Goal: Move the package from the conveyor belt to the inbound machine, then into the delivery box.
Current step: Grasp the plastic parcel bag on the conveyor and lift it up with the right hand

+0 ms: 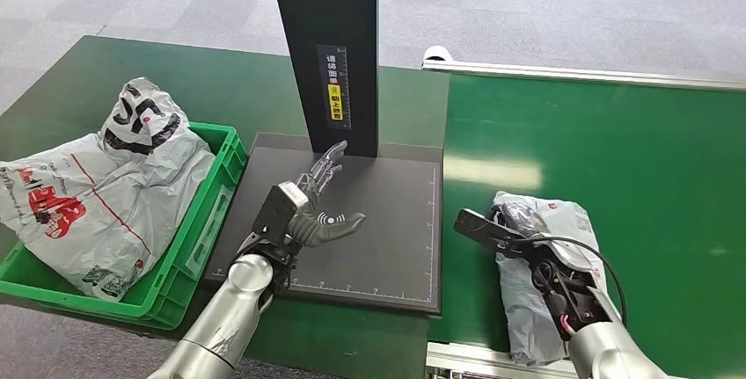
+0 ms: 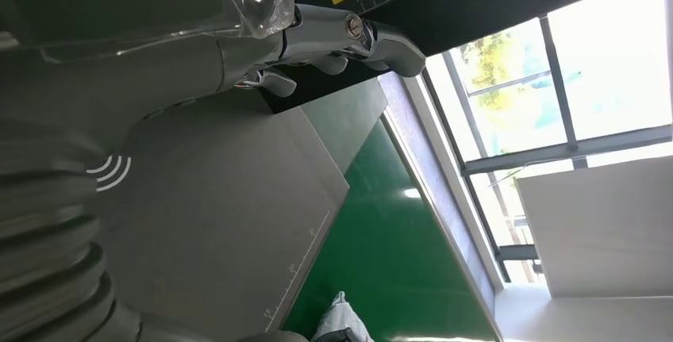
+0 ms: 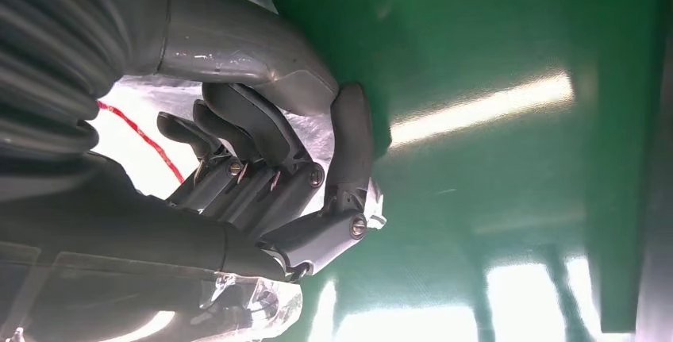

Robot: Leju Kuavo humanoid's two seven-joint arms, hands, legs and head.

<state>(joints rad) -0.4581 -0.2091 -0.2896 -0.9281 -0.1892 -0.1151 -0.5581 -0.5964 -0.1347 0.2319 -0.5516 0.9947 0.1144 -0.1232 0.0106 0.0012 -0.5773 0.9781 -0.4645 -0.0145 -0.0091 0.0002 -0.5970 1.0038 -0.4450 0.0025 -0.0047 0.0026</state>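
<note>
A green worktop (image 1: 264, 89) fills the left and middle of the frame. On it, lower left, sits a green crate (image 1: 198, 238) heaped with grey mail bags. The inbound machine's dark scale plate (image 1: 387, 221) lies at centre. At right runs the green conveyor belt (image 1: 633, 177), with a grey package (image 1: 528, 326) lying on it, lower right.

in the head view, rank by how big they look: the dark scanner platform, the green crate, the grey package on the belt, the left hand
1. Dark scanner platform.
2. Green crate, partly hidden by the bags in it and cut off at the picture's edge, so its place against the platform is unsure.
3. Grey package on the belt, under the right hand.
4. Left hand.
</note>
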